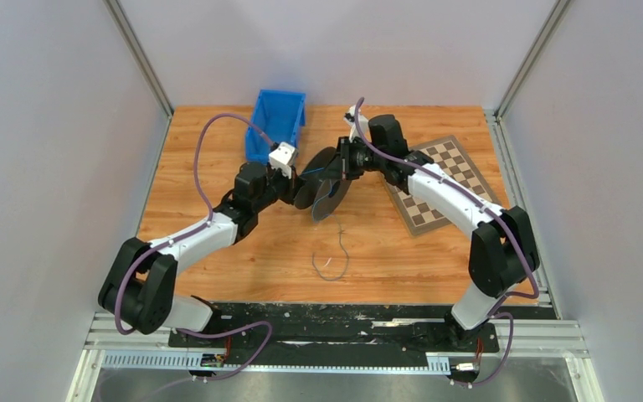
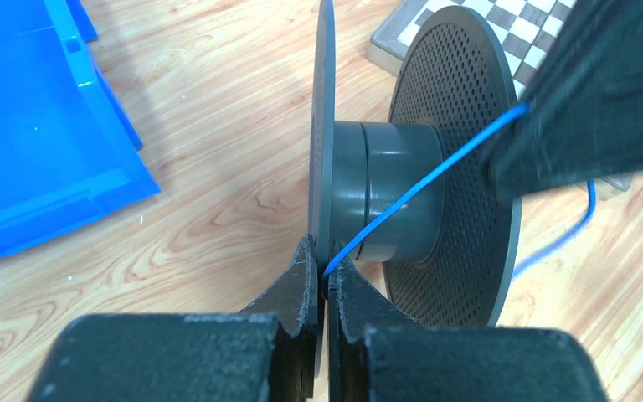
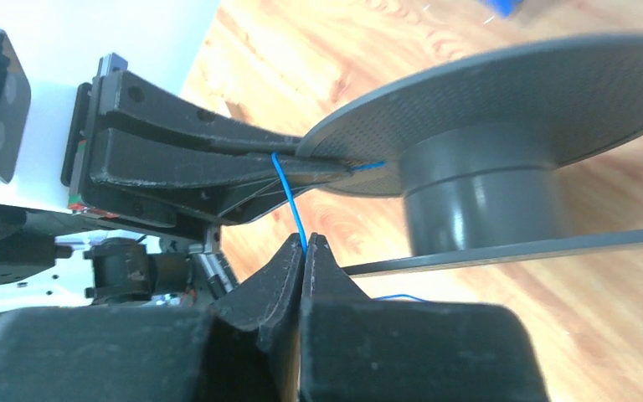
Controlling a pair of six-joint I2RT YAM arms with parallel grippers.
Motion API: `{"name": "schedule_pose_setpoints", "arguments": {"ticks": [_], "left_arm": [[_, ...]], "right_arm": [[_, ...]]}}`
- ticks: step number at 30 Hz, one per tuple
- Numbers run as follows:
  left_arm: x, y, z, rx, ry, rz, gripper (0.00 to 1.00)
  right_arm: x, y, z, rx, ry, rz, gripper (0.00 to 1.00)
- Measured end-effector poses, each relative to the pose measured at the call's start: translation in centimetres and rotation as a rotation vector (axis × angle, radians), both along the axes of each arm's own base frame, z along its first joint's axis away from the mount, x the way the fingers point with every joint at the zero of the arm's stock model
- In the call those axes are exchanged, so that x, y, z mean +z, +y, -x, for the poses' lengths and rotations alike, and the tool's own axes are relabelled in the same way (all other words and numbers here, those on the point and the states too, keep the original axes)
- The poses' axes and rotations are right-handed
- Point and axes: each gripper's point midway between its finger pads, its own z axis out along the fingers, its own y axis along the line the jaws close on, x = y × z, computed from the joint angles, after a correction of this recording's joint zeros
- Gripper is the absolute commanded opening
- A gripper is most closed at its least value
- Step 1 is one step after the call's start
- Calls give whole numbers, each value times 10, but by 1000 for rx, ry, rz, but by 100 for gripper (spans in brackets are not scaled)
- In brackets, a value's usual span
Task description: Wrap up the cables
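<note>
Setting: wooden table (image 1: pixel 435 260) between plain grey walls (image 1: pixel 50 126), with both arms reaching in toward the middle.
Cable: thin blue cable (image 2: pixel 419 180) that runs taut from the left fingertips, slantwise across the spool's hub, up to the right fingertips. Beyond the right fingers a slack bend drops behind the far disc.
Cable tail: in the overhead view a loose end hangs below the spool and curls into a small loop on the bare wood, near the table's middle.
Spool: dark grey spool (image 2: pixel 402 193) with two flat discs, the far one perforated, and a thick round hub. It stands on edge, tilted, between the two grippers. I cannot tell whether it touches the table.
Left gripper (image 2: pixel 322 268): fingers clamped on the rim of the near disc, with the cable coming out right at their tips.
Right gripper (image 3: pixel 304 247): fingers pinched together on the cable, just beside the spool's rim.
Bin: blue plastic bin (image 1: pixel 278 121) at the far edge, behind the left gripper.
Board: checkered board (image 1: pixel 448 155) lying flat at the far right, partly under the right arm.
</note>
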Motion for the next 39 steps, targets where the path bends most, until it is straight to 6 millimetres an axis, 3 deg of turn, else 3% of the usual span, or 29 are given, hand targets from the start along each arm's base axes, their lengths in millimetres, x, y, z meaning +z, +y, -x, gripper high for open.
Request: {"name": "schedule_pose_setpoints", "arguments": {"ticks": [7,16,20,25,39], "left_arm": [[3,-6,10,-70,31,-74,0],[4,-3,19,-114,66,-152,0],[5,-4,21,-130,79,-160,5],[6,-5,19,-136,86,-168,12],[6,-11,6,-137,96,-169,21]], "right_arm": [[4,-21,-19,-6,-148,60,0],[-1,-25,-19,47,-220,97,0],[-4,-26,-18,60,-234,104,0],[-6,-29,-19,65,-250,112,0],[-12,-39,-23,53,-260,130,0]]}}
